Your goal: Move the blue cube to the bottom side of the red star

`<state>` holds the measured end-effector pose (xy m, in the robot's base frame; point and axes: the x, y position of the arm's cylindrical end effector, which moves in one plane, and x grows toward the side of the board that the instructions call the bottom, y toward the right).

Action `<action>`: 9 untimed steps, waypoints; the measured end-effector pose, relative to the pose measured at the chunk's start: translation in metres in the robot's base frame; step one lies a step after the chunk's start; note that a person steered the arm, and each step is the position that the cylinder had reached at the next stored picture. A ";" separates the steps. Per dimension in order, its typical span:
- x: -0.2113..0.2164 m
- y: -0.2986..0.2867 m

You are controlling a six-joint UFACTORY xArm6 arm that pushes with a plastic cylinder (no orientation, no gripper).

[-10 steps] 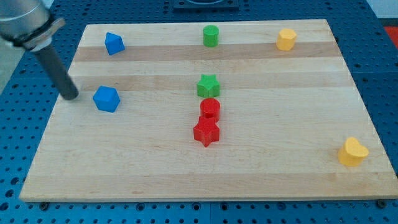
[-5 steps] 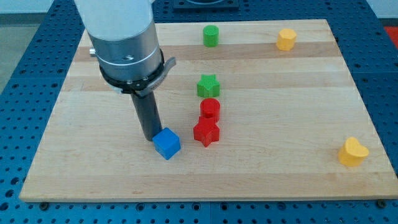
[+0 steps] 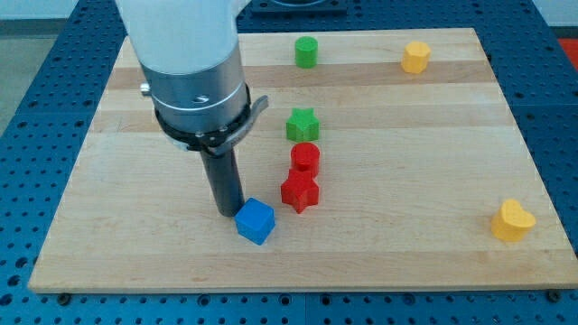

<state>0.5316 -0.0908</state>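
Red cylinder (image 3: 305, 158) touches red star (image 3: 300, 192); blue cube (image 3: 255, 221) lower-left.

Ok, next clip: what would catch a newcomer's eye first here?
The big silver arm with its straight dark rod fills the view's upper left; my tip sits right against the small blue cube, on its left. Just right of the cube stands a column at the board's centre: green star, red cylinder, red star.
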 end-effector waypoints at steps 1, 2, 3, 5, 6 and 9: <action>0.000 -0.006; 0.013 -0.006; 0.013 0.000; 0.014 0.045; 0.014 0.045; 0.014 0.054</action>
